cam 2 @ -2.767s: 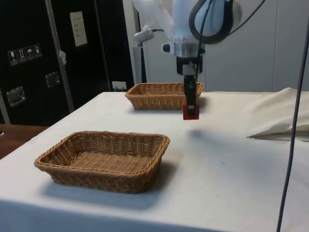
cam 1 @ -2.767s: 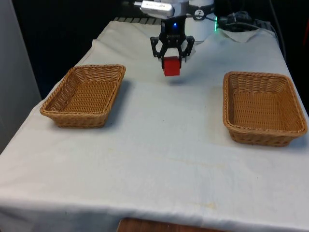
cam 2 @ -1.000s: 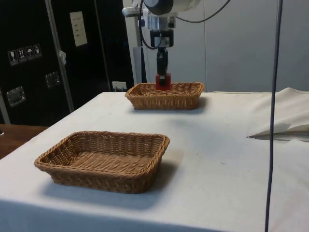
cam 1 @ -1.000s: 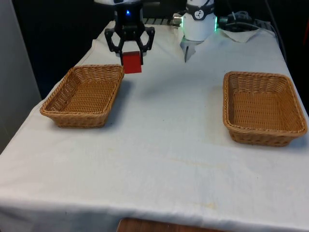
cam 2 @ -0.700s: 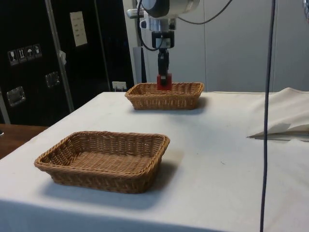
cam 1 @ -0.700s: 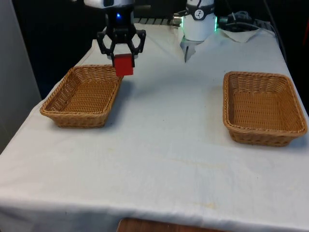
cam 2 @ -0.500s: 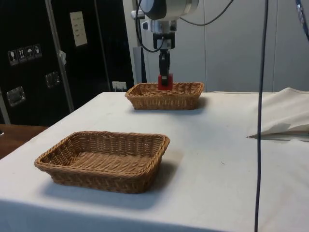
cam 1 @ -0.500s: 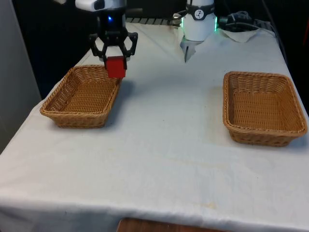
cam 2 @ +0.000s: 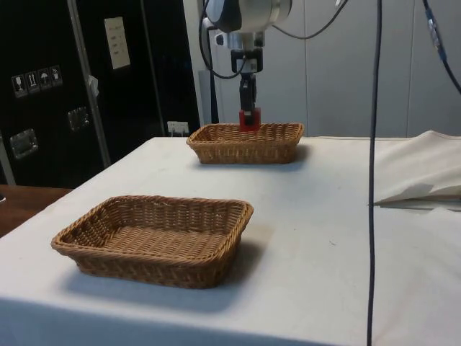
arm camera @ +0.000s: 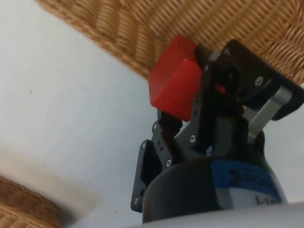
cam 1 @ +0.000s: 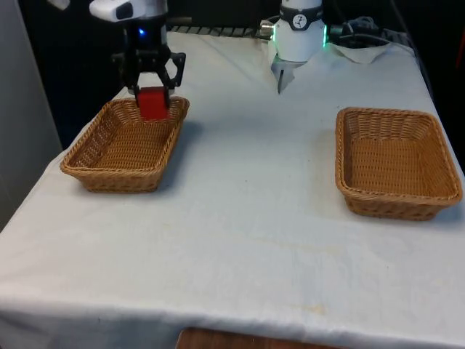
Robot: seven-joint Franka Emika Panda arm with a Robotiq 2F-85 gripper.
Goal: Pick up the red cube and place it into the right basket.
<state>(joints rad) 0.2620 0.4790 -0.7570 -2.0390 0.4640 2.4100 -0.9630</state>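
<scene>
- The red cube (cam 1: 152, 102) is a plain, solid-red block with flat matte faces and crisp edges; no marks or writing can be seen on it.
- The hand (cam 1: 150, 93) is clamped on the red cube, one black finger on each of two opposite faces, with the cube's lower part hanging below the fingertips.
- The red cube is held in the air over the wicker basket (cam 1: 94, 160) on the front view's left, just above its weave and not touching it.
- In the side view the red cube (cam 2: 249, 119) sits just above that basket's (cam 2: 245, 143) rim.
- A second wicker basket (cam 1: 398, 200) stands well apart from the first on the white-clothed desk (cam 1: 247, 218).
- No brand or label text on the cube or baskets is readable.
</scene>
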